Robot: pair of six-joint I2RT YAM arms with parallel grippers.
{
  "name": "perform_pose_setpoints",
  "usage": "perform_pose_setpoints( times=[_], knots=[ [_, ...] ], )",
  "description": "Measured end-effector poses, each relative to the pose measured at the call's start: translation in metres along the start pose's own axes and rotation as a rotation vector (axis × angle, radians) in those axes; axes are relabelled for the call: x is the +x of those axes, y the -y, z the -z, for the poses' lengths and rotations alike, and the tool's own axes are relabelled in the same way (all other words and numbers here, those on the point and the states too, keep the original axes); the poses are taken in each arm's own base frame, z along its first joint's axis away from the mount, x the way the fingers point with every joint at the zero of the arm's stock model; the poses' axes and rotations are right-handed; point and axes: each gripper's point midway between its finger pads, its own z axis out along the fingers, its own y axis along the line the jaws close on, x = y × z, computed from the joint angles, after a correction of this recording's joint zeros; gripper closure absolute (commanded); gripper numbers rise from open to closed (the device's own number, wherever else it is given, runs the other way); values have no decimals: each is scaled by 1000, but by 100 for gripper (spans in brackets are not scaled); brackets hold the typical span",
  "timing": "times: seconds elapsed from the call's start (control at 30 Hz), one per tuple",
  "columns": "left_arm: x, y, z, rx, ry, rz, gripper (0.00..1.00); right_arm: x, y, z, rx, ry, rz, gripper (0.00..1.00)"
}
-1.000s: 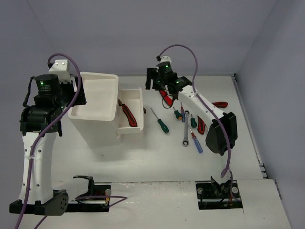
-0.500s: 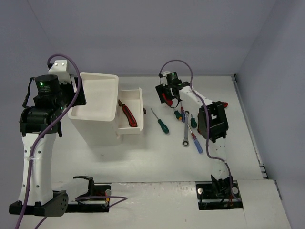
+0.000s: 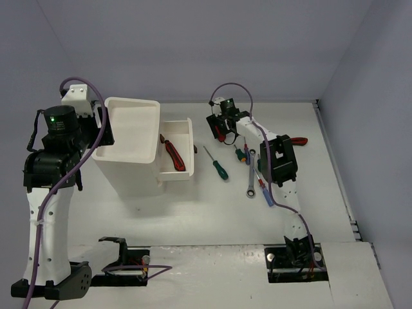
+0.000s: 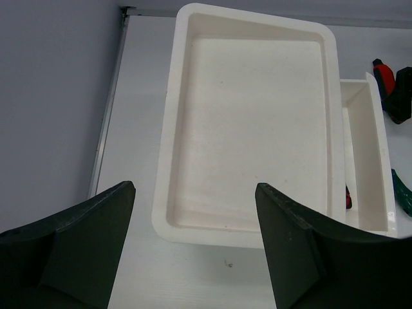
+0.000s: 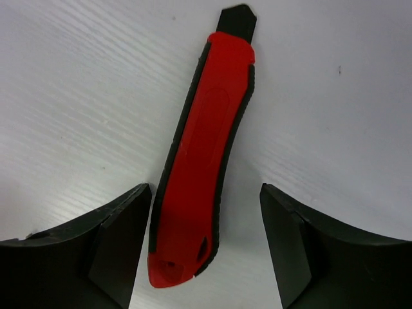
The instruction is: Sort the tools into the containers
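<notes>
**Closing on the red knife**

Down at the table (image 5: 335, 116) with the right gripper (image 5: 205, 222): jaws apart, set either side of the red utility knife (image 5: 205, 148), clamped on nothing yet. In the wrist view, lies flat with its butt at 6 o'clock and its black tip toward 12 to 1 o'clock. Seems off-centre in the gap; sits just beside the finger at 9 o'clock, touching or not cannot be told, with bare table showing before the finger at 3 o'clock.

Better to slide a little toward 9 o'clock before squeezing, so that both pads meet the black flanks together rather than one shoving the handle round. Better also to reach further toward 12 o'clock; a grip at the butt would probably leave the long end to droop. Close slowly, then lift straight up before any swing.

Seen from overhead, likely bound for the pulled-out drawer (image 3: 191, 132) at 9 o'clock of the gripper, where another red-handled tool (image 3: 174, 155) lies already. Carry high enough to clear the drawer's wall; keep away from the green screwdriver (image 3: 216, 163) at 6 o'clock and the loose wrench (image 3: 250, 181) at 4 to 5 o'clock.

Nothing asked of the left gripper (image 4: 193, 222); hangs over the shallow tray top (image 4: 168, 141) of the white box (image 3: 129, 175), jaws wide apart and holding nothing.
</notes>
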Motion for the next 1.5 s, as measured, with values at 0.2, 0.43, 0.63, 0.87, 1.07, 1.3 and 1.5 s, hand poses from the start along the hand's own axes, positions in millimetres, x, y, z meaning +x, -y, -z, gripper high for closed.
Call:
perform_pose_setpoints(
  times=[0.2, 0.43, 0.63, 0.87, 1.07, 1.3, 1.5],
  knots=[
    [-1, -1, 3, -4, 8, 1, 28, -10, -5, -8, -27, 29, -17, 80],
    [-1, -1, 3, -4, 8, 1, 28, -10, -6, -7, -23, 24, -48, 100],
    [-1, -1, 2, -4, 5, 2, 28, -26, -9, 40, 24, 34, -135, 100],
    [0, 2, -8, 2, -17, 10, 28, -116, -67, 184, -23, 305, -283, 100],
    [-4, 4, -11, 6, -18, 15, 28, -126, -166, 228, -181, 358, -361, 98],
    [-6, 7, -10, 22, -14, 21, 28, -63, -218, 181, -158, 181, -417, 55],
    [-6, 9, -10, 34, -15, 25, 28, -53, -216, 169, -117, 164, -427, 34]
  ],
)
